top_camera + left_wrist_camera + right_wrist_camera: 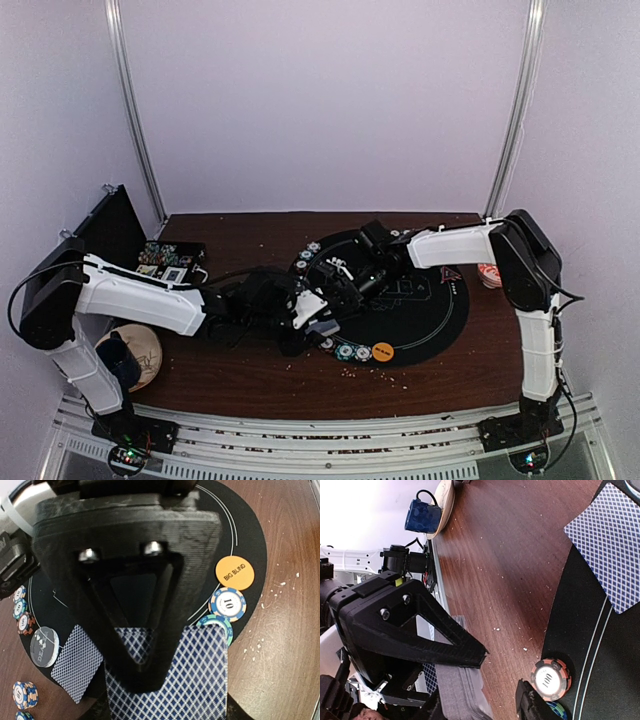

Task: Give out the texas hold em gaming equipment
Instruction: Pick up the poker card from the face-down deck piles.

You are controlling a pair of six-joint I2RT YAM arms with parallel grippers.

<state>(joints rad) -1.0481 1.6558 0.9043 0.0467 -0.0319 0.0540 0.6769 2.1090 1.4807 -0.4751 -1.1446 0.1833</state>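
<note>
Blue lattice-backed card deck (195, 680) pinched in L claw (140, 677), R claw (482, 707) grip can't tell

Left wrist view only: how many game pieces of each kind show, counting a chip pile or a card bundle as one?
Lettered discs: 2, orange BIG BLIND and pale DEALER
Chips or chip piles: 7, two at the right, five at the left
Loose face-down card: 1
Card bundle: 1
Total: 11
</note>
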